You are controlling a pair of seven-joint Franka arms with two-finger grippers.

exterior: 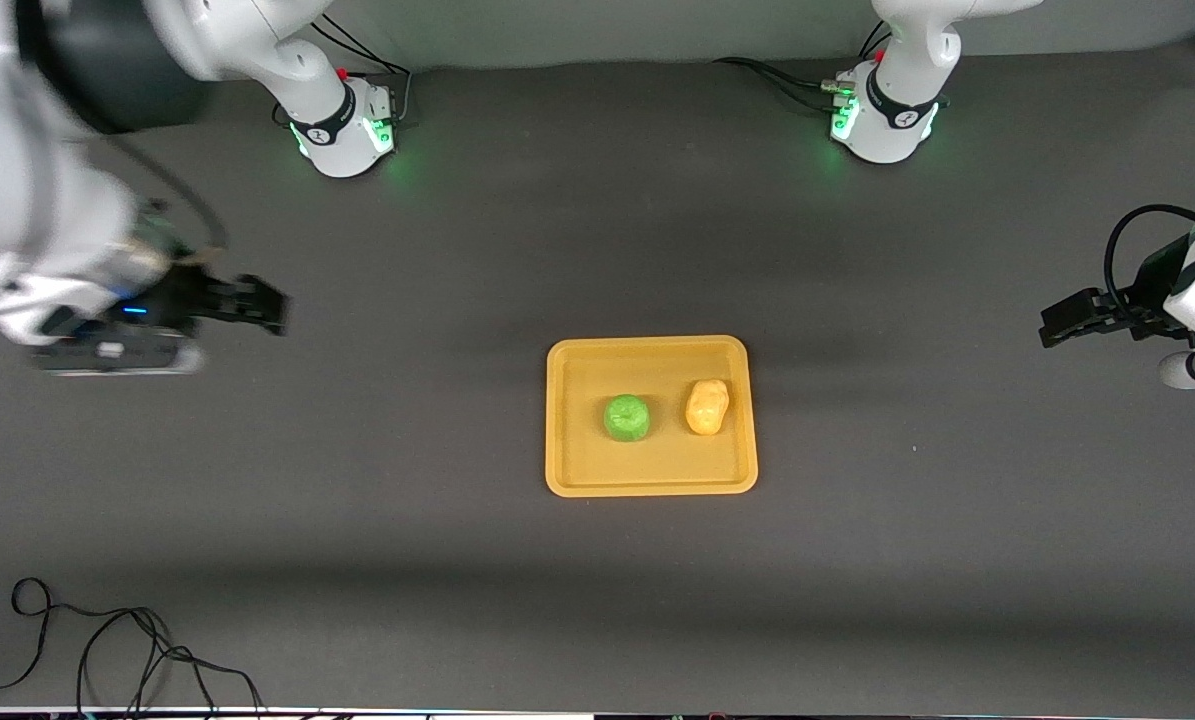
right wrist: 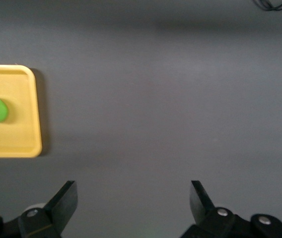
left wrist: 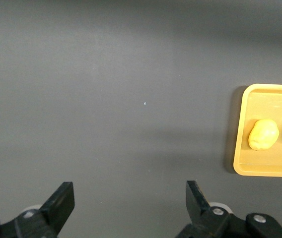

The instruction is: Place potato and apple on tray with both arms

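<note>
We see a dark grey table (exterior: 597,600) under everything. A loose black cable (exterior: 107,650) lies coiled on it at the edge nearest the front camera, toward the right arm's end.

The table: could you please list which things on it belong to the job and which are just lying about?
Job:
- tray
- apple, on the tray
- potato, beside the apple on the tray
- left gripper, right gripper, both open, empty

Lying about:
- loose black cable
</note>
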